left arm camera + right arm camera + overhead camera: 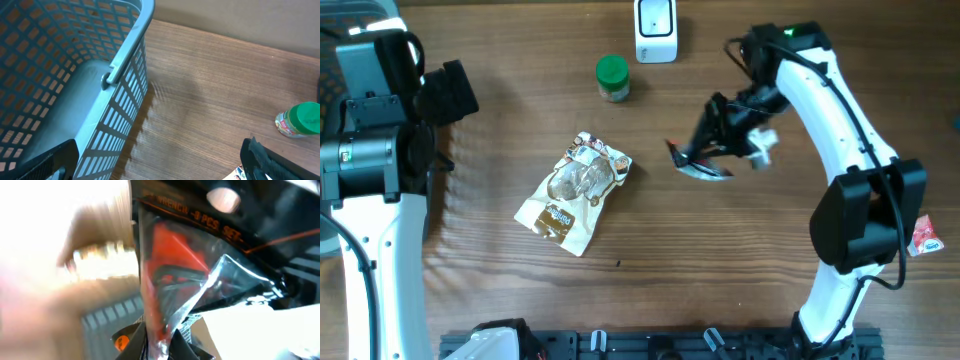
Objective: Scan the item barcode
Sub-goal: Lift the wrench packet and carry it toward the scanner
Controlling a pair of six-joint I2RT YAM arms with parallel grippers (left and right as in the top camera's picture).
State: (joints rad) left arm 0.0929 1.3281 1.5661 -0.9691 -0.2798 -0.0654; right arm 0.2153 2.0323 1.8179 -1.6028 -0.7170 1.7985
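My right gripper [717, 140] is shut on a clear packet with a black and red card [698, 160], printed as a wrench set, and holds it above the table right of centre. In the right wrist view the packet [175, 280] fills the frame, pinched between my fingers [165, 342], with a strip of barcode print [189, 325] beside them. The white scanner [655, 30] stands at the table's far edge, up and left of the packet. My left gripper [450, 95] is open at the far left, over bare wood [155, 167] next to the basket.
A grey-blue mesh basket [115, 75] stands at the far left. A green-lidded jar [612, 78] [300, 120] sits near the scanner. A brown and white snack bag [575, 190] lies mid-table. A small red and white packet [925, 236] lies at the right edge.
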